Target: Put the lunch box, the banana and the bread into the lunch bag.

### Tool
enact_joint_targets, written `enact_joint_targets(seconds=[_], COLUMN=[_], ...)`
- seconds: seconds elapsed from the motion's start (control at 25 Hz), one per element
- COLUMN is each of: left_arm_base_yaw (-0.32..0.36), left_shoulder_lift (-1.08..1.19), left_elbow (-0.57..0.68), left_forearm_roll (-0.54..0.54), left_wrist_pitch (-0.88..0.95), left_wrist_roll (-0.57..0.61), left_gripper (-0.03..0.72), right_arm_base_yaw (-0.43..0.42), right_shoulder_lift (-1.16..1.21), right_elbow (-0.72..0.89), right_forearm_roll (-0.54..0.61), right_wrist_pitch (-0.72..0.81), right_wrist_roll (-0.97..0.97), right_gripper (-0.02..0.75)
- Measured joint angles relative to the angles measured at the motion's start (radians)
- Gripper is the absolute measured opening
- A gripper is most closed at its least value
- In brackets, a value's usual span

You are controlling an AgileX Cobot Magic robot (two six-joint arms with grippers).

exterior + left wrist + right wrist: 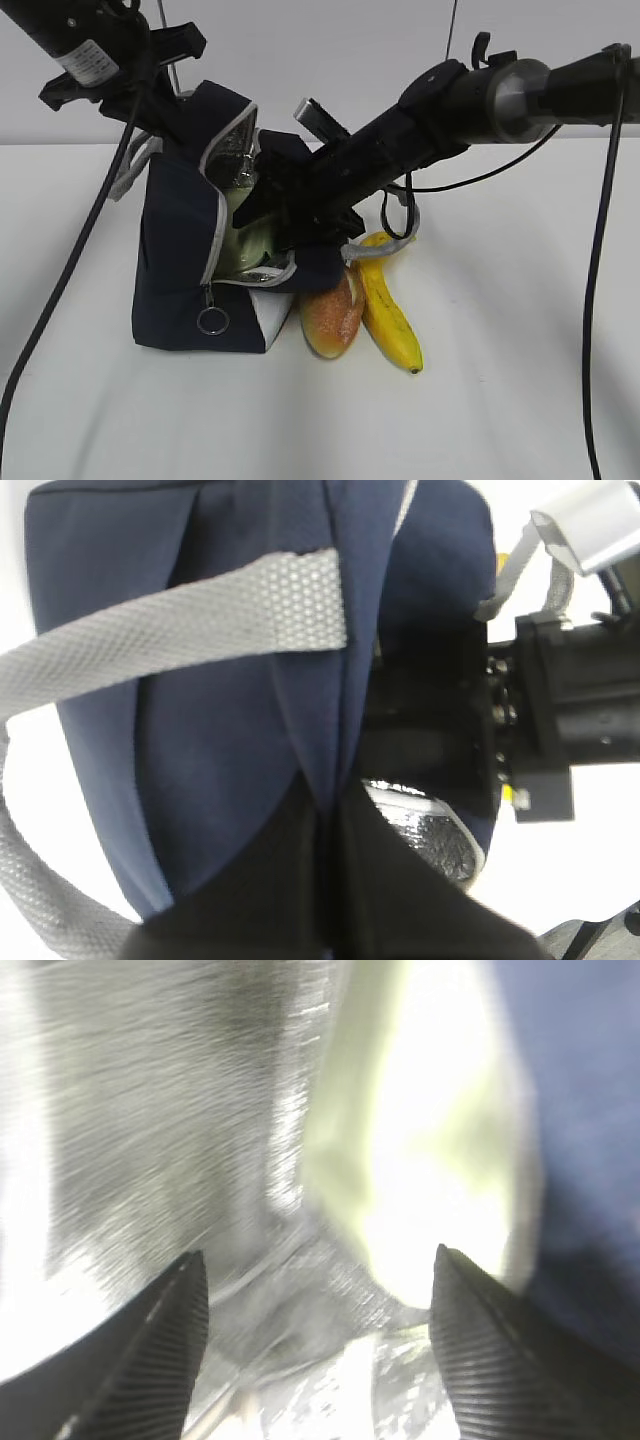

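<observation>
Two right jaws apart | lunch box [420, 1160] between, ahead | left jaws shut

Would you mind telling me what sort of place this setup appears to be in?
Probably a lab or test bench, not a kitchen: a bare white table against a plain white wall, two black cabled robot arms, and only the lunch bag, banana and bread laid out.

A robotics lab or test bench, by the look of it: a bare white tabletop [520, 400] against a plain pale wall [330, 50], with no household furnishings around. Two black robot arms trail loose black cables [600, 250] over the table, and thin vertical rods [455, 30] stand behind.
</observation>
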Motion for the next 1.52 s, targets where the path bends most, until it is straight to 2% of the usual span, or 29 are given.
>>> enact_joint_targets(seconds=[0.6, 0.88, 1.08, 1.28, 1.4, 1.52], left_arm_base_yaw=[0.0, 0.0, 0.0, 0.0, 0.0, 0.0], left_shoulder_lift=[0.0, 0.0, 0.0, 0.0, 0.0, 0.0], left_elbow=[0.0, 0.0, 0.0, 0.0, 0.0, 0.0], left_forearm_roll=[0.031, 0.055, 0.06, 0.063, 0.063, 0.063], left_wrist_pitch=[0.014, 0.016, 0.018, 0.018, 0.019, 0.021], left_wrist_roll=[0.0, 0.0, 0.0, 0.0, 0.0, 0.0], left_gripper=[0.0, 0.0, 0.0, 0.0, 0.0, 0.0], right_arm_base_yaw=[0.0, -0.011, -0.016, -0.016, -0.016, -0.016], right_shoulder_lift=[0.012, 0.005, -0.056, -0.116, -0.155, -0.21], right_elbow=[-0.266, -0.307, -0.308, -0.308, -0.308, -0.308], right_forearm_roll=[-0.149, -0.171, -0.26, -0.292, -0.353, -0.502], right_wrist_pitch=[0.278, 0.289, 0.293, 0.296, 0.299, 0.306], right_wrist_roll=[0.022, 0.046, 0.084, 0.094, 0.131, 0.215], right_gripper=[0.53, 0.529, 0.53, 0.53, 0.53, 0.529])
